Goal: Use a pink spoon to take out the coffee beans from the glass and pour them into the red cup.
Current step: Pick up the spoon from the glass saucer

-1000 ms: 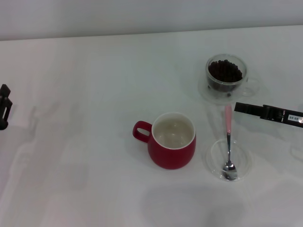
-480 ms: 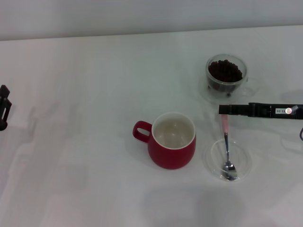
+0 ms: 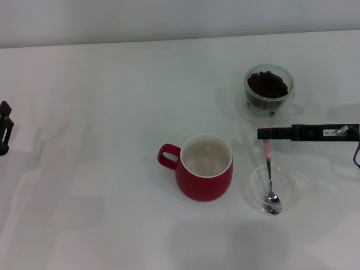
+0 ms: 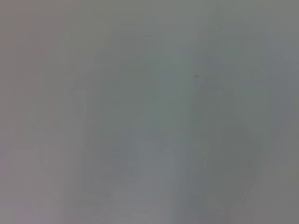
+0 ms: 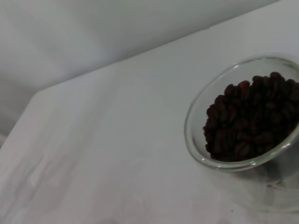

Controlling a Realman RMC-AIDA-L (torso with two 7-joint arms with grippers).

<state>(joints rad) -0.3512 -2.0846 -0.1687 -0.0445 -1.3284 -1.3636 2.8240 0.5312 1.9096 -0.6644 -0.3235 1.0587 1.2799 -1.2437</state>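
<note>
The red cup (image 3: 205,174) stands mid-table, its handle to the left and its off-white inside empty. The glass (image 3: 249,100) with coffee beans (image 3: 268,84) stands at the back right; in the right wrist view the glass's rim (image 5: 195,116) and the beans (image 5: 250,119) show close up. The pink spoon (image 3: 268,149) lies with its metal bowl in a shallow clear dish (image 3: 253,194) and its handle pointing toward the glass. My right gripper (image 3: 263,133) reaches in from the right and sits over the far end of the spoon's handle, hiding it. My left gripper (image 3: 4,128) is parked at the left edge.
The white table (image 3: 101,112) runs back to a pale wall. The left wrist view shows only a blurred grey surface. The dish sits just right of the red cup, and the glass stands close behind the right gripper.
My right gripper has moved left from the right edge until it covers the end of the spoon's handle. The spoon's handle has shifted slightly left; the cup, glass and left arm have not moved.
</note>
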